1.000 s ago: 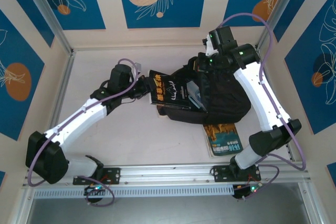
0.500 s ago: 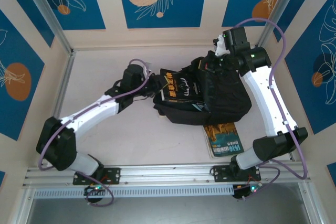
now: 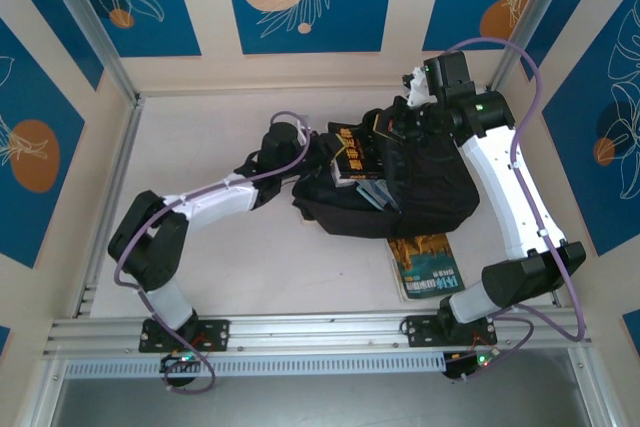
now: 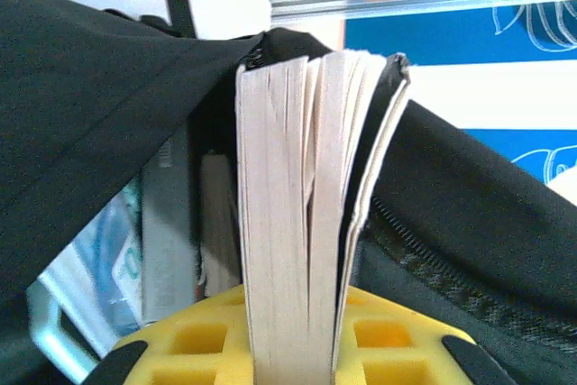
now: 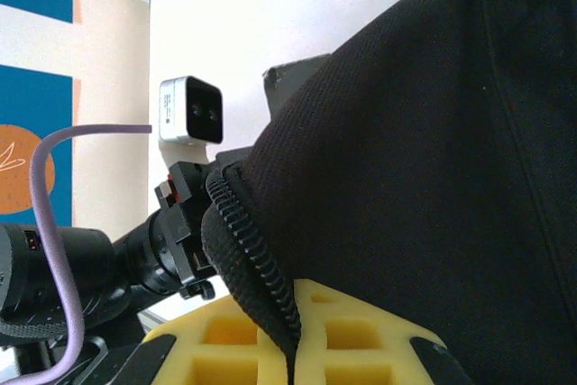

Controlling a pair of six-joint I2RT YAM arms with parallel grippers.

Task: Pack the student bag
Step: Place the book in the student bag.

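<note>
Left arm extends from its base across the counter toward the centre. Left hand is narrow, clamped on a thick black book with gold lettering on the cover. The left wrist view shows the page edges upright between the yellow pads, with the book's far end inside the mouth of the bag.

The student bag lies on the counter, centre-right, its opening facing left toward the left hand. Black fabric flanks the book on both sides. A pale blue item sits inside, on the near side of the book; cannot identify it.

Right hand is pinched fully closed on the zippered rim of the bag, at the far edge of the opening.

A teal book with orange cover art lies flat at the bag's near edge, its far end under the fabric. Right arm arcs along the bag's right side.
</note>
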